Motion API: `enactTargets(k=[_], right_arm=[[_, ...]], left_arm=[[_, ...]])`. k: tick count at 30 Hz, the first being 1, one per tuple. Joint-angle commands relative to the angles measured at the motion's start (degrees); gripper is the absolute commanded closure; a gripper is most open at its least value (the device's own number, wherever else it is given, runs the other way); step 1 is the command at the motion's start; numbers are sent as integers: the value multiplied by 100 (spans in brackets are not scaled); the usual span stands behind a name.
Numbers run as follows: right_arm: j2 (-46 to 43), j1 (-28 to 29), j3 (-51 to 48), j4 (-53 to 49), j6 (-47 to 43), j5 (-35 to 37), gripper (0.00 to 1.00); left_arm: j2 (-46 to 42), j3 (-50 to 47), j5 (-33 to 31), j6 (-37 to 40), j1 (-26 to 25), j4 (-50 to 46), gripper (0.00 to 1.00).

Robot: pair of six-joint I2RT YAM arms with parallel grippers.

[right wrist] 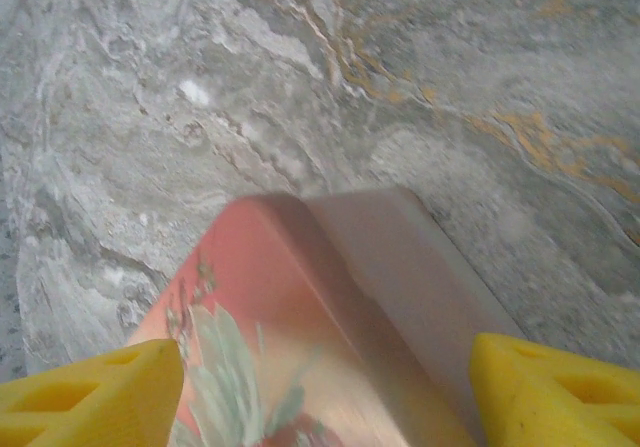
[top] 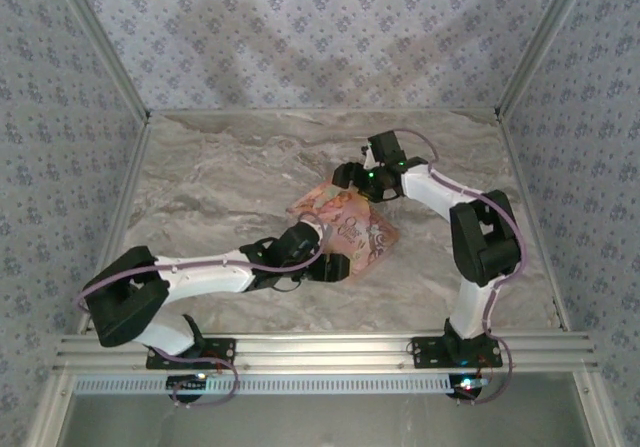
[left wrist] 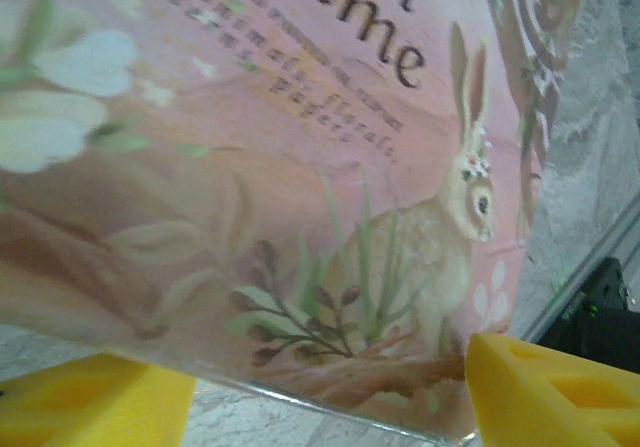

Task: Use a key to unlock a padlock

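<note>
1. My left hand [left wrist: 330, 407] is spread wide. Its two yellow fingers [left wrist: 80, 407] stand well apart at either side of the near edge of the pink storybook [left wrist: 300, 167], and nothing is pinched between them.
2. From the left wrist, the book's cover shows a hare with flowers at its ear, leafy sprigs, white blossoms and dark lettering. The cover rises tilted away from the fingers.
3. My right hand [right wrist: 328, 367] is also spread. One yellow finger [right wrist: 90, 397] is on each side of the book's corner, where the pale spine meets the pink cover. I cannot tell whether either finger touches the book.
4. From above, the book lies near the middle of the marbled grey table [top: 220, 177]. My left hand is at its near left side and my right hand at its far side, so the two face each other across it.
5. Past the book's corner, the right wrist view shows bare table with grey and ochre veins.
6. Where the padlock lies I cannot tell.
</note>
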Motion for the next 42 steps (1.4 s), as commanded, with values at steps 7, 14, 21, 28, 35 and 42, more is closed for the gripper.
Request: enactTargets(k=[7, 14, 21, 28, 35, 42], right_arm=[[-2161, -794, -1320, -1149, -317, 444, 19], [-3979, -799, -2846, -1227, 248, 448, 21], [-5062, -380, -3987, -743, 1152, 314, 24], [-4872, -17, -4199, -205, 1534, 439, 26], [-4257, 9, -4017, 367, 1617, 411, 26], [-3220, -80, -3233, 523, 1321, 455, 28]], left_arm=[[-1881, 99, -1115, 288, 367, -1758, 22], [-2049, 681, -342, 1046, 1993, -2239, 18], [-214, 1919, 659, 1811, 2746, -2176, 17], [1356, 2998, 1459, 2139, 3026, -2381, 21], [1520, 2870, 1893, 2006, 2951, -2206, 25], [913, 1946, 1914, 1654, 2862, -1664, 28]])
